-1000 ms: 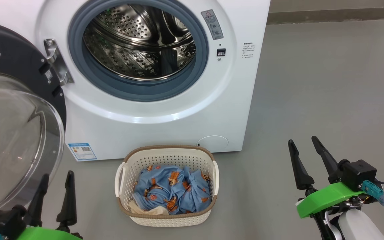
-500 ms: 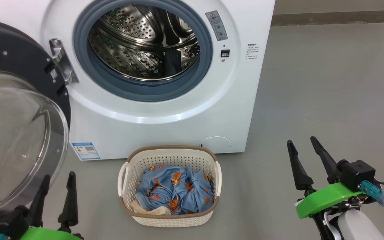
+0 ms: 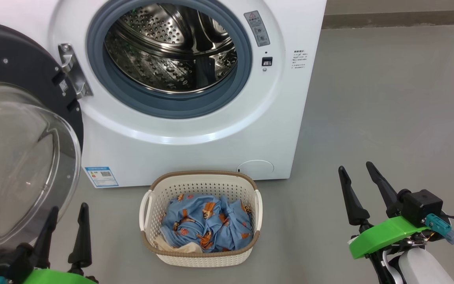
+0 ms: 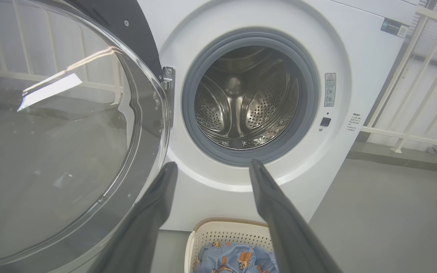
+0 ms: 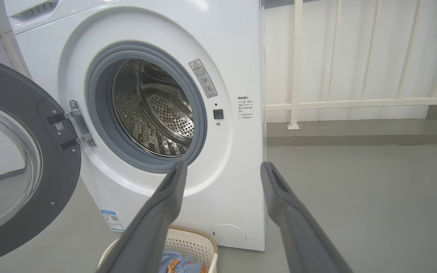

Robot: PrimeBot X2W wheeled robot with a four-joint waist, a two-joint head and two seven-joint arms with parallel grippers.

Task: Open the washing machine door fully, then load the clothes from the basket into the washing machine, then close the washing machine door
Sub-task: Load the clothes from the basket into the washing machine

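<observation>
The white washing machine stands with its steel drum exposed. Its door, a black ring around a bulging glass bowl, is swung wide to the left on its hinge. On the floor in front sits the cream basket holding the blue bear-print clothes and a cream cloth piece. My left gripper is open at the lower left, just under the door glass. My right gripper is open at the lower right, well right of the basket. Both hold nothing.
Grey floor stretches to the right of the machine. A white railing runs behind it on the right. The open door takes up the space at the left, close to my left arm.
The head view has shifted slightly, so the machine and basket sit a little further right in the picture than a second ago. Both grippers stay open and still.
</observation>
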